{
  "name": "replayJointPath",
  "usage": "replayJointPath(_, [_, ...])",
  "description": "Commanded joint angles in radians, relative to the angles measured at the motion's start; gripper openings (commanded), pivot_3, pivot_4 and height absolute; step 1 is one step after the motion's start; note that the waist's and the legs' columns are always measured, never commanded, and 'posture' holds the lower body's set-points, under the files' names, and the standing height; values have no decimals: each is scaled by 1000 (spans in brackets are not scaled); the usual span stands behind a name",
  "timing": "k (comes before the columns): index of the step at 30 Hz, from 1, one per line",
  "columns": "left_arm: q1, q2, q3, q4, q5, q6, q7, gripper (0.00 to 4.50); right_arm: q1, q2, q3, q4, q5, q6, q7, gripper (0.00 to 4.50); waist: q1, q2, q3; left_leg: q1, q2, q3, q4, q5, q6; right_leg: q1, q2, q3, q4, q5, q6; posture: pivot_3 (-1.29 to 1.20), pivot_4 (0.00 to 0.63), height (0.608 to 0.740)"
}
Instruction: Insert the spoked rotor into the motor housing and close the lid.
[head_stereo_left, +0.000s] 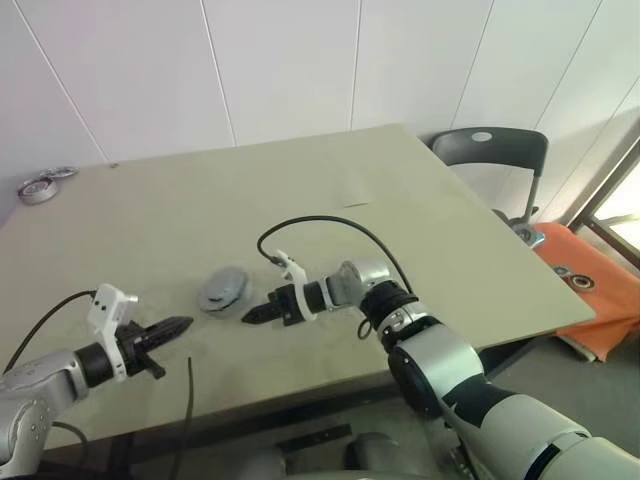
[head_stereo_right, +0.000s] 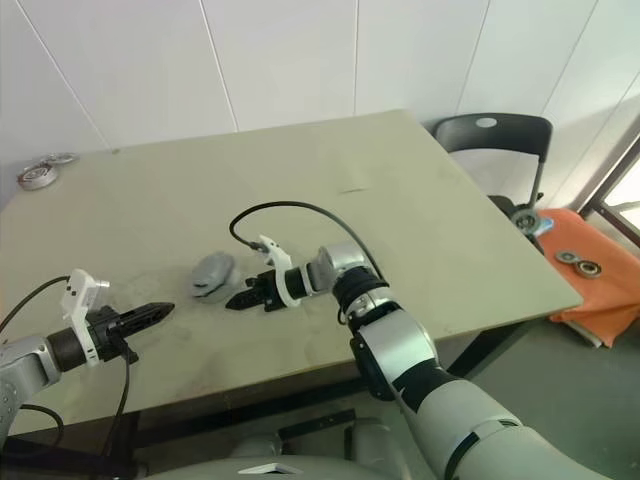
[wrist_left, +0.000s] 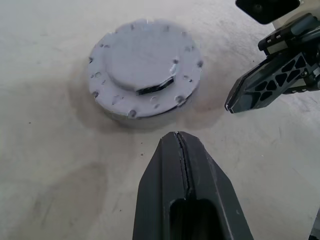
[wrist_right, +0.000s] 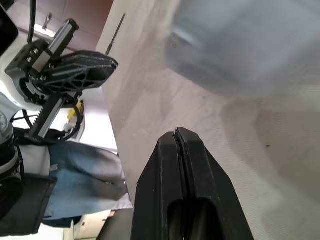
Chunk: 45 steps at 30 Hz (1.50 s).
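Observation:
A grey round lid (head_stereo_left: 225, 288) with a raised centre and a dark slot (wrist_left: 156, 88) lies tilted on the table (head_stereo_left: 380, 200). The spoked rotor and the motor housing are hidden; I cannot tell what lies beneath the lid. My right gripper (head_stereo_left: 250, 317) is shut and empty. It points left, with its tip just in front of the lid's right side and a small gap between them. My left gripper (head_stereo_left: 185, 325) is shut and empty too. It hovers near the table's front edge, left of the lid, and points toward it. Each wrist view shows the other gripper, the right (wrist_left: 230, 107) and the left (wrist_right: 112, 62).
Rolls of tape (head_stereo_left: 40, 185) lie at the table's far left corner. A dark chair (head_stereo_left: 490, 150) stands past the right edge, and an orange object (head_stereo_left: 590, 290) with round metal parts lies on the floor. A black cable (head_stereo_left: 320, 225) loops over the right wrist.

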Motion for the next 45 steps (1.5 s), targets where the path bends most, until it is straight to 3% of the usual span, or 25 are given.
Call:
replayJointPath(1, [-20,1,10,1,6,-24,2,0,-40,10,-37,7,-4,-27,-8,26,0,0,0,0,0,0,0,0,0,0,0,0,0,0,0,0,0,740])
replayJointPath(5, [-30,5,16,4,3,-21,4,0,-37,9,-8,-41,-39,-101,24,26,-1,0,0,0,0,0,0,0,0,0,0,0,0,0,0,0,0,740])
replayJointPath(11, [-27,20,35,-13,-9,-18,-14,0,69,-54,213,-308,-171,-348,173,26,-1,0,0,0,0,0,0,0,0,0,0,0,0,0,1,0,0,740])
replayJointPath(15, [14,27,50,-49,-14,-30,-41,0,100,-75,266,-400,-178,-396,255,26,-1,0,0,0,0,0,0,0,0,0,0,0,0,0,1,0,0,740])
replayJointPath(24, [124,36,91,-46,103,-226,-80,0,57,50,264,-162,-304,-808,45,26,2,2,1,1,1,0,0,0,0,0,1,0,1,0,0,0,0,740])
replayJointPath(30, [150,58,149,-2,136,-288,-99,0,-19,109,197,32,-325,-969,-138,26,0,0,0,1,0,1,0,0,0,1,0,1,0,-1,-1,0,0,740])
replayJointPath(35, [147,61,176,16,134,-298,-101,0,-66,122,153,104,-322,-1022,-169,26,-2,1,1,2,1,0,-1,0,0,0,2,0,1,0,-1,0,0,740])
replayJointPath(39, [132,56,177,25,128,-296,-95,0,-97,142,108,123,-298,-1016,-159,907,-2,1,1,1,1,0,-1,0,0,0,1,0,1,0,-1,0,0,740])
replayJointPath(45, [123,50,176,30,120,-292,-92,0,-111,157,77,122,-284,-991,-94,2957,-1,1,1,1,1,0,0,0,0,1,1,1,1,0,-1,0,0,740])
